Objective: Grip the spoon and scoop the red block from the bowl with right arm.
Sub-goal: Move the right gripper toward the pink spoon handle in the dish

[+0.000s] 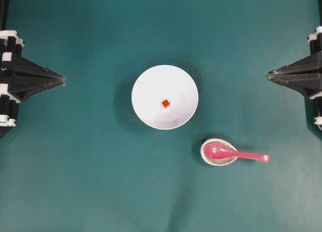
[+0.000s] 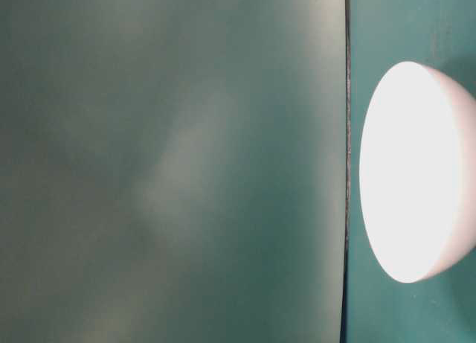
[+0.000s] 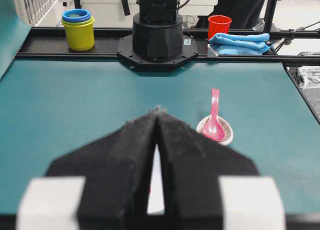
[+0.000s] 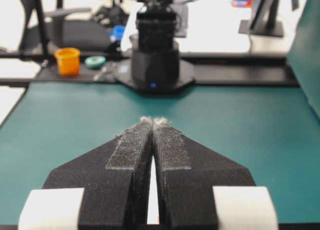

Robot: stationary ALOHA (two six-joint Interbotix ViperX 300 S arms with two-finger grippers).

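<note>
Left hand (image 1: 63,80), right hand (image 1: 268,75): black pointed wedges, white fittings behind, fuzzy grey-flecked finger pads (image 4: 129,150).

Even, diffuse light falls from above on the tabletop (image 1: 75,181), and the bowl (image 1: 164,96) casts only a soft shadow to its left. At table level the bowl's wall is blown out to featureless white and the left part of the view is blurred. In the left wrist view the near end effector is out of focus, and the bright background behind the right wrist view is overexposed.
</note>
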